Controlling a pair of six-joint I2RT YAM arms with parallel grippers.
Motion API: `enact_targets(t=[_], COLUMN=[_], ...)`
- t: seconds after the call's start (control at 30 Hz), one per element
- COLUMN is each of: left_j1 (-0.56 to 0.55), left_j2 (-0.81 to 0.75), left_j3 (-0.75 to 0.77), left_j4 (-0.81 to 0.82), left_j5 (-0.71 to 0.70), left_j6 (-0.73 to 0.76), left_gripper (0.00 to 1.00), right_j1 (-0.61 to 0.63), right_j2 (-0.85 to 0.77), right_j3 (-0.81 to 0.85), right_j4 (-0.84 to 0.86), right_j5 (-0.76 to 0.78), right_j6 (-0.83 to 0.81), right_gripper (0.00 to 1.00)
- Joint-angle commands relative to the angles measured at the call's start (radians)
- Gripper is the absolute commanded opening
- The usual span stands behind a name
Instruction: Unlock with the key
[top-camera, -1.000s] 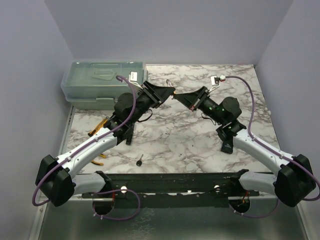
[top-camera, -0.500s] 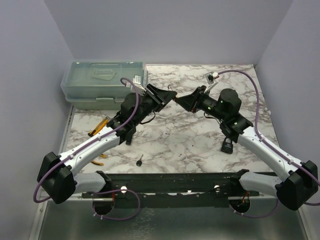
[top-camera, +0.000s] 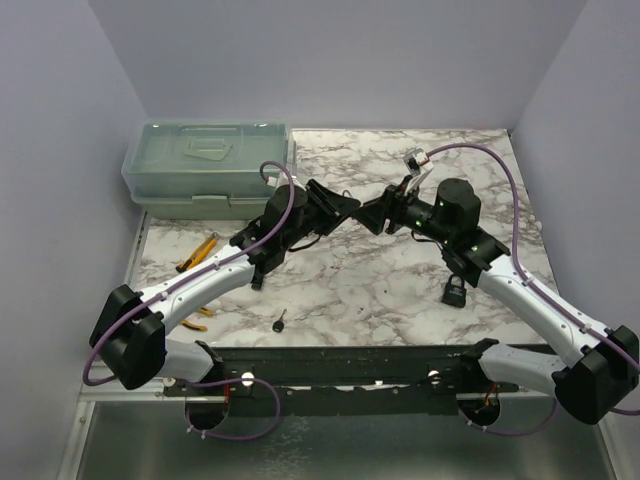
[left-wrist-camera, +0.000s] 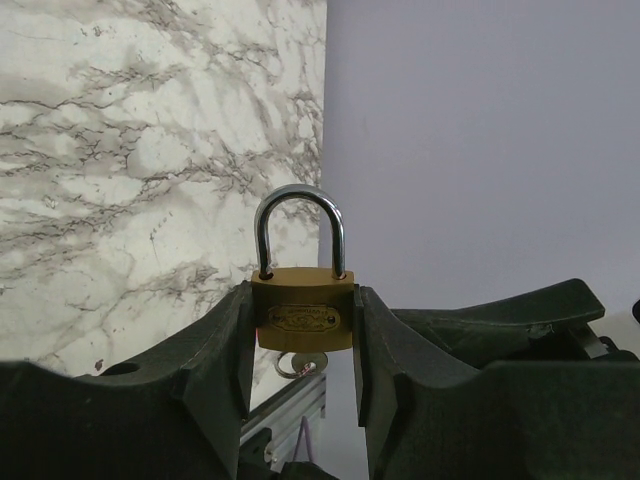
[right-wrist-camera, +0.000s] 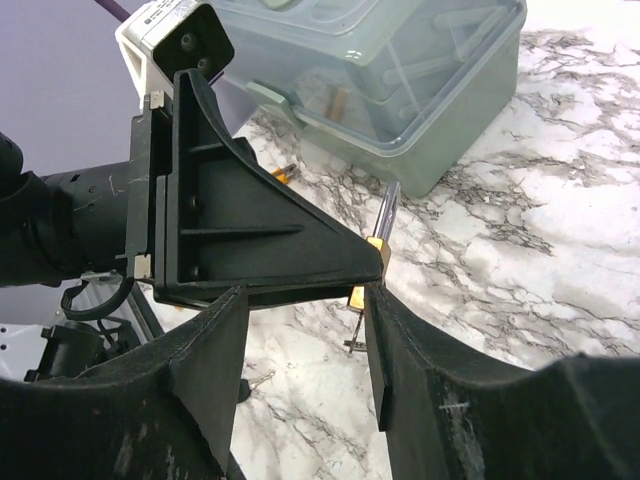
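Near the bench's (top-camera: 400, 280) front edge, left of centre, the key (top-camera: 280, 322) lies blade toward the back, well short of both claws. My left claw (left-wrist-camera: 303, 335) grips the brass padlock (left-wrist-camera: 303, 312); right claw (right-wrist-camera: 305, 310) hangs open beside it, so I'd send that one back.

Top camera looks down from behind the rig; both close wrist cameras share the brass padlock (left-wrist-camera: 303, 310).

No text is legible to me. The brass padlock (left-wrist-camera: 303, 312) clamped in my left gripper (left-wrist-camera: 303, 300) bears an embossed oval stamp on its face; its characters cannot be read.
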Motion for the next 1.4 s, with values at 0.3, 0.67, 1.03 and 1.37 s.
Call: enact_targets(t=[0.3,0.67,1.03,1.37], left_j1=[-0.004,-0.005,-0.006,-0.005], left_j2=[-0.010,0.013,0.016,0.024], left_j3=[0.049,0.060,0.060,0.051], left_j4=[0.010,0.024,0.046,0.063], left_j5=[-0.008,0.033,0.042,0.070], left_j6=[-0.051,-0.065,-0.079,-0.098], left_gripper=[0.00,0.00,0.00,0.00], right_j1=[-0.004,-0.003,-0.003,-0.003], right_j2=[-0.021,-0.010,0.068,0.093], right_j3=[-0.067,-0.122,-0.115,-0.107], right_j4=[0.028,0.178,0.268,0.299], right_j5=[0.084,0.107,0.143,0.176], right_j6=[-0.019,0.067,0.138,0.158], right_gripper=[0.55,0.55,0.48,0.30])
